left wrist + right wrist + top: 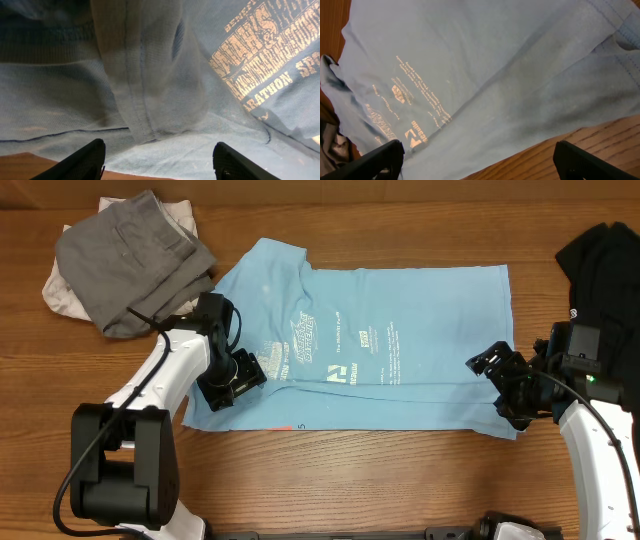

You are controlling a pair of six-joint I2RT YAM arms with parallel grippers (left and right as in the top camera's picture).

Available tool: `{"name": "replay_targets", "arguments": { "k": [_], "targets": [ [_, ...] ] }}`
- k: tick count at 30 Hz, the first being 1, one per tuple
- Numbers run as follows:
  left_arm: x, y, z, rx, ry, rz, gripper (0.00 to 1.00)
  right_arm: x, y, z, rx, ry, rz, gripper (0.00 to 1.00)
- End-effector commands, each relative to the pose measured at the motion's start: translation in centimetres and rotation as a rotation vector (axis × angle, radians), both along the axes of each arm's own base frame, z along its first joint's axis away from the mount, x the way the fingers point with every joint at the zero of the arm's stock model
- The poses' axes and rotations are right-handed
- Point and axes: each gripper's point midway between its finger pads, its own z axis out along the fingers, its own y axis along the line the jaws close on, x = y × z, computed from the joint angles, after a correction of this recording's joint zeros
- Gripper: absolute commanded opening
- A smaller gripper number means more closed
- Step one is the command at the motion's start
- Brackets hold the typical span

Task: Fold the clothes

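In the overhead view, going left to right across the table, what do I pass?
From the left: grey garment → left claw → light blue T-shirt → right claw → black garment.

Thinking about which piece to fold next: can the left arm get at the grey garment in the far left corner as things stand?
Probably yes. The grey garment lies uncovered on top of its pile, close beside the left arm, with nothing between them. The left end effector is open over the blue T-shirt and seems to hold nothing.
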Motion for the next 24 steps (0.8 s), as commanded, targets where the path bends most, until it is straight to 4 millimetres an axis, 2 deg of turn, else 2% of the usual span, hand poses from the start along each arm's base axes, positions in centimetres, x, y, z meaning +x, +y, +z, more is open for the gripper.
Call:
{"name": "replay_targets", "arguments": {
  "k": [1, 7, 14, 24],
  "targets": [
    [-0.9, -0.2, -1.4, 0.003, 0.058, 0.017, 0.72, -0.1, 0.1, 0.1, -0.008, -0.007, 0.007, 1.00],
    [-0.5, -0.4, -2.9, -0.007, 0.071, 0.013, 0.69, -0.1, 0.1, 0.1, -0.008, -0.006, 0.007, 1.00],
    [0.4, -0.5, -2.7, -0.012, 0.035, 0.006, 0.65, 0.0, 0.1, 0.1, -0.009, -0.010, 0.007, 1.00],
    [0.0, -0.3, -2.1, 0.001, 0.062, 0.005, 0.64, 0.0, 0.1, 0.1, -0.009, -0.010, 0.007, 1.00]
  ]
}}
